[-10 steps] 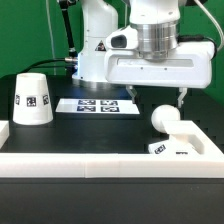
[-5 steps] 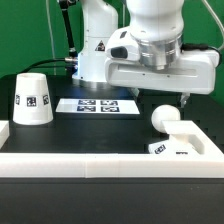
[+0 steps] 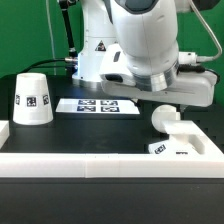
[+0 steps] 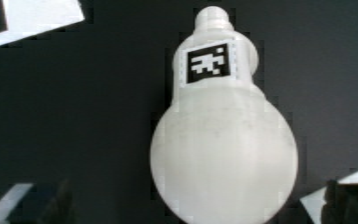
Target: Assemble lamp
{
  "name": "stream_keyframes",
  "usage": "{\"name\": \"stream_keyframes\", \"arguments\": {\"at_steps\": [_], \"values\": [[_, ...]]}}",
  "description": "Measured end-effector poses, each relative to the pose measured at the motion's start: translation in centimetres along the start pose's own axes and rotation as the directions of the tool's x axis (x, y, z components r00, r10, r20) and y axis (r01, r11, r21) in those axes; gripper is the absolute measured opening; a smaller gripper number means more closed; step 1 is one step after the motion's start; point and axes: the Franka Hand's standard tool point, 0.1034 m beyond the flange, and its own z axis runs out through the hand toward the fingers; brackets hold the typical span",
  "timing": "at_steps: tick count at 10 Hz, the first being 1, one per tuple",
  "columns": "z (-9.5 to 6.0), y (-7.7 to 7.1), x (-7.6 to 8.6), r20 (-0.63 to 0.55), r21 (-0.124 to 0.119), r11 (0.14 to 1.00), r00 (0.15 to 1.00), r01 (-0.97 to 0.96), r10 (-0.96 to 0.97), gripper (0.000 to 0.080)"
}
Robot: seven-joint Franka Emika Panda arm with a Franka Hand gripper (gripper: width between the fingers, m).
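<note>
The white bulb lies on the black table at the exterior view's right, its ball close to the blocky base. The cone shade stands upright at the exterior view's left. In the wrist view the bulb fills the middle, with the tag on its stem facing the camera. My gripper is open, a finger on each side of the ball with a dark gap on both sides. In the exterior view the tilted arm hides the fingers.
The marker board lies flat between the shade and the bulb. A raised white rim runs along the table's front and turns up at the left. A green backdrop stands behind.
The arm's hand has tilted over the bulb. The finger that showed at the right is now hidden. The lamp parts have not moved.
</note>
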Motion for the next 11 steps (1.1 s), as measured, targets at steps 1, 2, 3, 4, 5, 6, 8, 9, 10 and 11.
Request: {"name": "stream_keyframes", "arguments": {"at_steps": [1,2,3,4,5,6,8,9,10,11], "values": [[-0.1,-0.2,0.0,-0.009,0.0,1.0,1.0,0.004,-0.004,0.0698],[0.1,-0.4,0.0,-0.009,-0.001,1.0,1.0,0.002,-0.002,0.0698],[0.4,-0.7,-0.1,-0.009,-0.005,1.0,1.0,-0.006,0.006,0.0698],[0.9,-1.2,-0.2,-0.014,-0.009,1.0,1.0,-0.024,0.024,0.0698],[1.3,-1.2,-0.2,-0.015,-0.011,1.0,1.0,-0.024,0.024,0.0698],[1.7,-1.1,-0.1,-0.021,-0.011,1.0,0.999,-0.026,0.026,0.0698],[2.9,-1.3,-0.1,-0.032,-0.015,1.0,0.999,-0.024,0.024,0.0698],[3.5,-1.2,0.0,-0.037,-0.017,1.0,0.999,-0.025,0.024,0.0698],[4.2,-1.2,0.0,-0.038,-0.02,1.0,0.999,-0.024,0.023,0.0698],[4.7,-1.1,-0.1,-0.034,-0.024,0.999,0.999,-0.025,0.024,0.0698]]}}
